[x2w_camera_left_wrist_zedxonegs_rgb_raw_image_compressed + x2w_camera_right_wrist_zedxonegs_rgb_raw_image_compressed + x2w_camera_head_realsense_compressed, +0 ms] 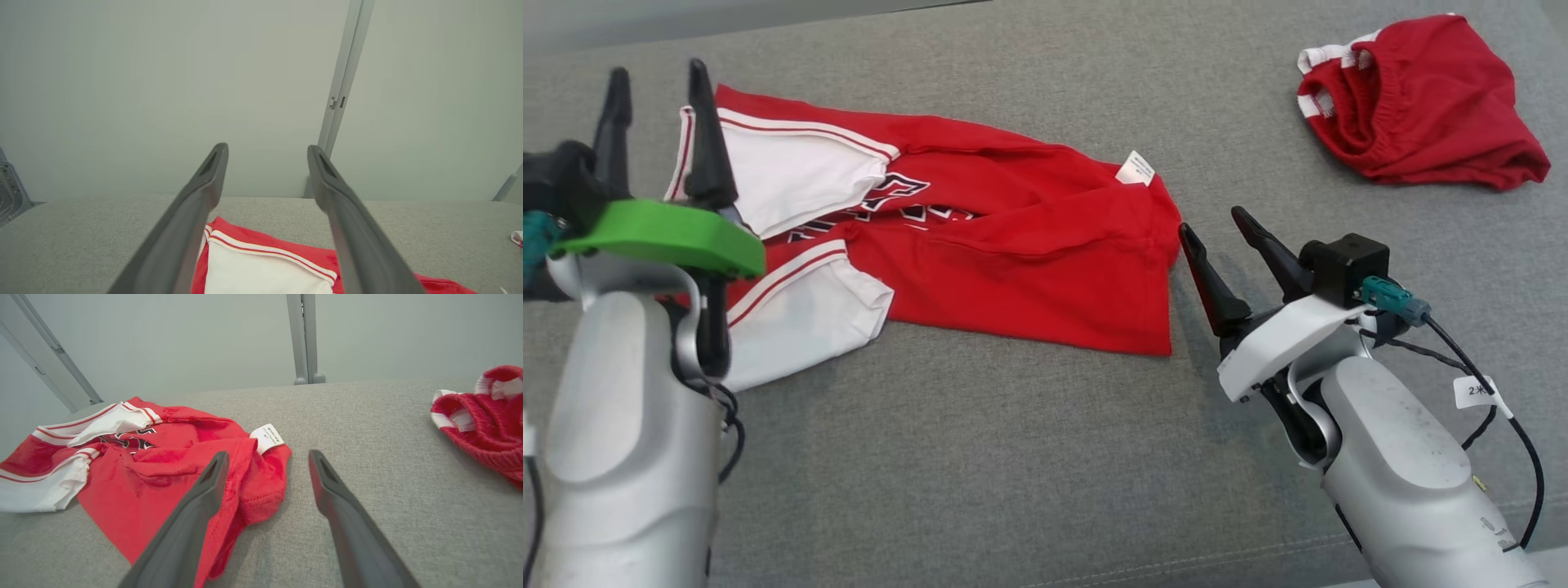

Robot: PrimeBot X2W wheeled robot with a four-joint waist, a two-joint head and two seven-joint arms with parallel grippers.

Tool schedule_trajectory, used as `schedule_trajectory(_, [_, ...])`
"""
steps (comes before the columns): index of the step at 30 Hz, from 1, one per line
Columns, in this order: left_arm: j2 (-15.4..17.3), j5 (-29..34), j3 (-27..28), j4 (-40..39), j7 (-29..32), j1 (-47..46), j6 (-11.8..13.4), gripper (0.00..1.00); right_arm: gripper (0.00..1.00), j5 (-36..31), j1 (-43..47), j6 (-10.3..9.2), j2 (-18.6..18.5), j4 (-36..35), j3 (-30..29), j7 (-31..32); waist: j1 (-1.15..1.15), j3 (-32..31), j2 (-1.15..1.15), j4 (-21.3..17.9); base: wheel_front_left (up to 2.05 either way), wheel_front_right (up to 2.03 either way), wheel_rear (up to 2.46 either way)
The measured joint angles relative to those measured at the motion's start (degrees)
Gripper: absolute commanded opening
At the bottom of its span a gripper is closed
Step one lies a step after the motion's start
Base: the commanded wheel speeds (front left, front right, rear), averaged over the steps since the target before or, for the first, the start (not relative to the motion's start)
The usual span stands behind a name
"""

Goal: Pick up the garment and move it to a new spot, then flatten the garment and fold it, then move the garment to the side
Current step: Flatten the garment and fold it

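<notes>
Spreading across the left and middle of the grey padded surface, the red jersey lies doubled over lengthwise, sleeve end toward the left and hem toward the right. A second red garment sits bunched at the far right, well apart. The left gripper hovers over the sleeve end with its jaws spread and empty. The right gripper waits just beside the hem, also spread and holding nothing.

The folding step appears to be in hand, with one lengthwise fold laid but the cloth lumpy. Next, both grippers probably need to pinch an end and bring sleeve end to hem, first tucking in the white sleeves that jut out. A small white label marks the hem's far corner.
</notes>
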Motion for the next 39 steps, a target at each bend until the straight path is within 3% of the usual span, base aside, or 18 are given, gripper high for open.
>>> schedule_trajectory(7, [-3.9,-0.6,-1.5,-4.0,-0.4,7.6,-0.3,1.00,1.00,2.7,0.0,0.22,0.0,2.5,0.4,2.5,0.00,-1.1,0.00,3.4,0.00,0.00,0.00])
schedule_trajectory(23, [-3.8,-2.0,-1.2,-10.8,-0.6,17.7,0.2,1.00,1.00,6.5,-1.8,0.73,0.0,7.7,0.9,5.1,0.00,-2.1,0.00,7.5,0.00,0.00,0.00])
schedule_trajectory(26, [-3.9,-2.0,-1.2,-12.0,-0.6,18.9,0.5,1.00,0.77,7.3,-2.1,0.73,-0.1,8.6,0.9,5.7,0.00,-2.2,0.00,7.7,0.00,0.00,0.00])
schedule_trajectory(28, [-3.9,-1.9,-1.2,-12.9,-0.6,19.4,0.6,1.00,0.49,7.7,-2.1,0.73,-0.1,9.0,1.1,5.7,0.00,-2.3,0.00,7.8,0.00,0.00,0.00])
schedule_trajectory(31, [-3.9,-1.9,-1.2,-14.3,-0.6,20.2,0.6,1.00,0.24,7.8,-2.1,0.73,-0.2,9.5,1.3,5.7,0.00,-2.5,0.00,7.8,0.00,0.00,0.00])
schedule_trajectory(32, [-3.9,-1.9,-1.1,-14.6,-0.6,20.4,0.6,1.00,0.00,7.8,-2.2,0.73,-0.2,9.6,1.5,5.7,0.00,-2.6,0.00,7.8,0.00,0.00,0.00])
schedule_trajectory(39, [-3.9,-1.6,-0.5,-16.4,-0.6,23.0,1.2,1.00,0.00,7.7,-3.6,0.73,-0.5,8.9,4.1,4.0,0.00,-3.2,0.00,7.3,0.00,0.00,0.00])
